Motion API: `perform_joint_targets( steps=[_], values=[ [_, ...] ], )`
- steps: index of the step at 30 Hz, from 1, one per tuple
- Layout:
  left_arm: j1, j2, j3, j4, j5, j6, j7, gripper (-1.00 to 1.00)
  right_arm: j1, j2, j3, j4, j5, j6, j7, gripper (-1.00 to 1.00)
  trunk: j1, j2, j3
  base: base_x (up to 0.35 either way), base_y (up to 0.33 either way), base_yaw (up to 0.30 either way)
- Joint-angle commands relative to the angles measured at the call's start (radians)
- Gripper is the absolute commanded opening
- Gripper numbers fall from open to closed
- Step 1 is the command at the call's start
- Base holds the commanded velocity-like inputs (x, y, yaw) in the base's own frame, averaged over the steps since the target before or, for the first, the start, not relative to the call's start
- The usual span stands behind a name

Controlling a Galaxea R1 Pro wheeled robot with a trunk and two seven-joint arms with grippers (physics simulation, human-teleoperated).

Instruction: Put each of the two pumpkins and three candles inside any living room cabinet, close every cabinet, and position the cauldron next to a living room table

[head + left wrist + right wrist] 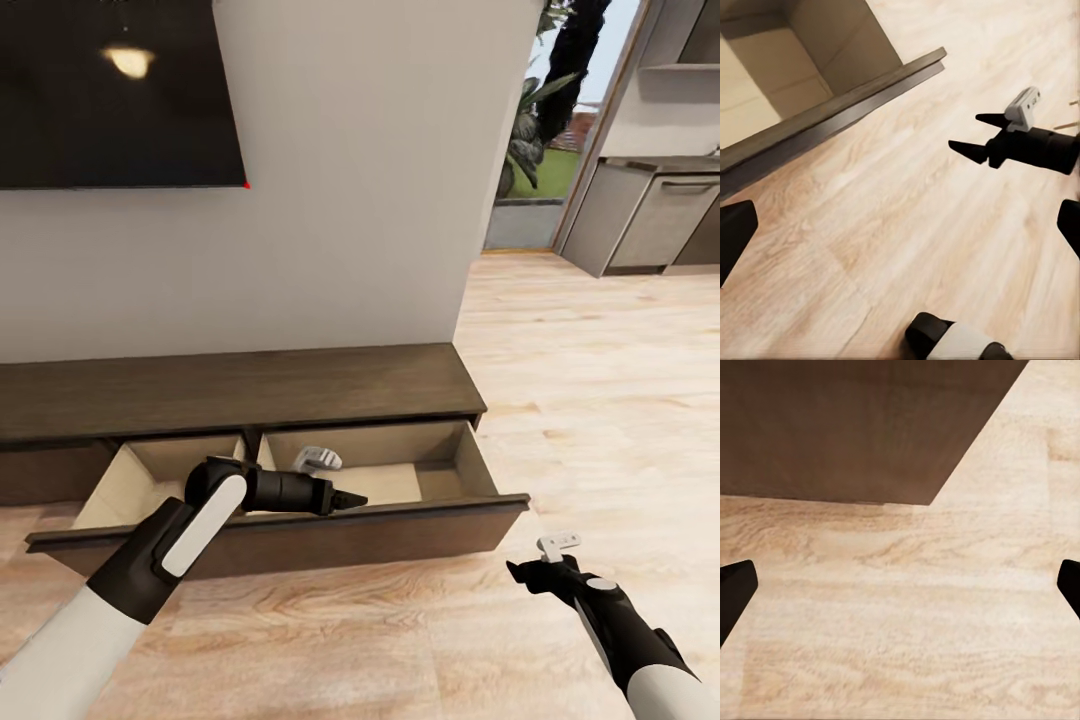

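The left gripper [352, 500] hangs over the pulled-out drawer [300, 535] of the cabinet [240, 390] against the wall, fingers spread. The right gripper [520, 572] hovers over the wooden floor [600, 380] just beyond the drawer's corner, fingers also parted. Both forearms are cut off by the picture's lower edge.

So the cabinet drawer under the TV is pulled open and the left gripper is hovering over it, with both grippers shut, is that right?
Not quite. Both grippers are open: the left gripper over the open drawer of the cabinet and the right gripper over the floor have spread fingers, clearest in the wrist views. The rest holds.
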Motion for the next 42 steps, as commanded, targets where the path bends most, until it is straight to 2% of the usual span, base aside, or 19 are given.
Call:
perform_joint_targets(
  steps=[1, 5, 11, 15, 17, 19, 22, 26, 28, 30, 31, 33, 35, 36, 37, 38, 40, 42],
  values=[
    [0.000, -0.001, -0.003, 0.000, -0.001, 0.000, 0.000, 1.00, 0.000, 0.001, 0.000, 0.001, 0.000, -0.001, 0.000, 1.00, -0.004, 0.007, 0.003, 0.000, 0.000, 0.000],
    [0.000, -0.003, -0.008, 0.006, -0.002, 0.000, 0.000, 1.00, 0.000, 0.001, 0.000, 0.005, 0.000, -0.005, 0.000, 1.00, -0.019, 0.035, 0.016, 0.000, 0.000, 0.000],
    [0.000, -0.003, -0.010, 0.066, -0.004, -0.001, 0.002, 1.00, 0.000, 0.001, -0.002, 0.005, -0.001, -0.007, 0.000, 1.00, -0.042, 0.077, 0.035, 0.000, 0.000, 0.000],
    [0.000, -0.012, -0.022, 0.160, -0.005, -0.002, 0.004, 1.00, 0.000, -0.001, -0.002, 0.002, -0.002, -0.007, 0.000, 1.00, -0.058, 0.105, 0.047, 0.000, 0.000, 0.000],
    [0.000, -0.028, -0.099, 0.258, -0.006, -0.020, 0.006, 1.00, 0.000, -0.002, -0.002, 0.001, -0.001, -0.005, 0.000, 1.00, -0.065, 0.119, 0.053, 0.000, 0.000, 0.000],
    [0.000, -0.036, -0.156, 0.316, -0.005, -0.062, 0.005, 1.00, 0.000, -0.001, -0.002, 0.002, -0.001, -0.005, 0.000, 1.00, -0.073, 0.133, 0.060, 0.000, 0.000, 0.000],
    [0.000, -0.044, -0.203, 0.363, -0.003, -0.094, 0.005, 1.00, 0.000, 0.000, -0.001, 0.010, 0.000, -0.008, 0.000, 1.00, -0.084, 0.154, 0.069, 0.000, 0.000, 0.000],
    [0.002, -0.070, -0.212, 0.465, -0.005, -0.102, 0.006, 1.00, 0.000, 0.001, 0.000, 0.012, -0.002, -0.009, 0.000, 1.00, -0.100, 0.182, 0.082, 0.000, 0.000, 0.092],
    [0.002, -0.100, -0.218, 0.598, -0.007, -0.165, 0.006, 1.00, 0.001, 0.002, 0.000, 0.016, -0.001, -0.008, -0.002, 1.00, -0.107, 0.196, 0.088, 0.000, 0.000, 0.247],
    [0.002, -0.112, -0.219, 0.683, -0.008, -0.235, 0.006, 1.00, 0.002, 0.007, 0.002, 0.039, 0.006, -0.008, -0.007, 1.00, -0.115, 0.210, 0.094, 0.000, 0.000, 0.271],
    [0.002, -0.122, -0.220, 0.813, -0.008, -0.303, 0.005, 1.00, 0.003, 0.014, 0.003, 0.112, 0.010, -0.008, -0.023, 1.00, -0.119, 0.217, 0.097, 0.000, 0.000, 0.286],
    [0.002, -0.127, -0.223, 0.878, -0.008, -0.330, 0.005, 1.00, 0.004, 0.015, 0.003, 0.159, 0.016, -0.010, -0.028, 1.00, -0.127, 0.231, 0.103, 0.000, 0.000, 0.287],
    [0.003, -0.150, -0.226, 0.993, -0.007, -0.418, 0.005, 1.00, 0.004, 0.018, 0.004, 0.223, 0.023, -0.022, -0.031, 1.00, -0.134, 0.245, 0.110, 0.000, 0.000, 0.288],
    [0.003, -0.173, -0.226, 1.081, -0.008, -0.498, 0.006, 1.00, 0.004, 0.024, 0.005, 0.259, 0.025, -0.041, -0.033, 1.00, -0.138, 0.252, 0.113, 0.000, 0.000, 0.288],
    [0.003, -0.181, -0.227, 1.113, -0.008, -0.526, 0.006, 1.00, 0.004, 0.026, 0.005, 0.270, 0.026, -0.048, -0.033, 1.00, -0.142, 0.259, 0.116, 0.000, 0.000, 0.288],
    [0.004, -0.198, -0.227, 1.209, -0.008, -0.616, 0.006, 1.00, 0.005, 0.034, 0.006, 0.305, 0.027, -0.073, -0.034, 1.00, -0.146, 0.266, 0.119, 0.000, 0.000, 0.288],
    [0.013, -0.203, -0.226, 1.297, -0.006, -0.699, 0.006, 1.00, 0.005, 0.050, 0.007, 0.342, 0.028, -0.093, -0.035, 1.00, -0.153, 0.280, 0.125, 0.000, 0.000, 0.288],
    [0.032, -0.204, -0.226, 1.334, -0.005, -0.734, 0.007, 1.00, 0.005, 0.058, 0.008, 0.364, 0.028, -0.101, -0.035, 1.00, -0.161, 0.294, 0.132, 0.000, 0.000, 0.288]
  ],
)
